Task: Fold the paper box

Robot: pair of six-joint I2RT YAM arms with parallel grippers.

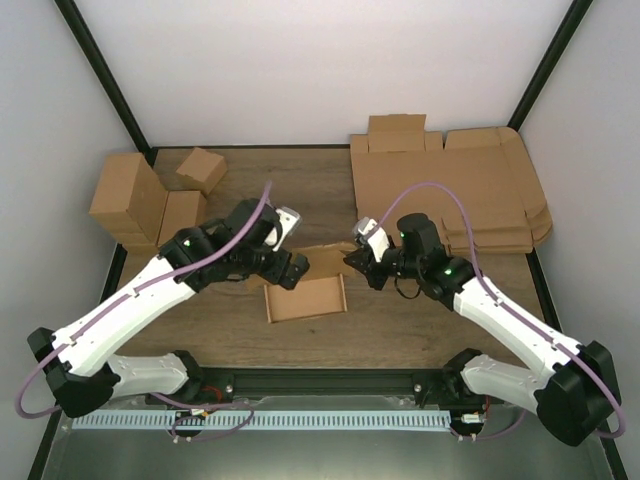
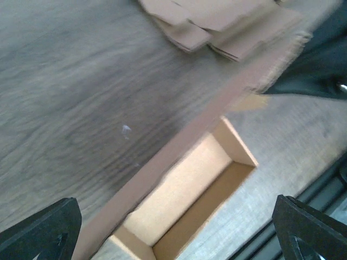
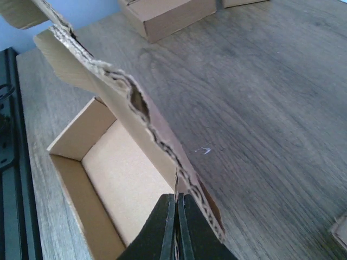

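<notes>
The table carries a pile of flat sheets far right and some folded boxes far left. The paper box sits near the centre, its tray open and its lid flap standing along the far side. My right gripper is pinched tight on that flap's ragged edge. My left gripper hangs spread wide over the tray, holding nothing. I'd swing the flap over slowly while the left braces the tray wall.

Two arms: white links, black joints.
Left arm and right arm each carry a purple cable looping behind the gripper and a green indicator light; left gripper fingers are black wedges.
</notes>
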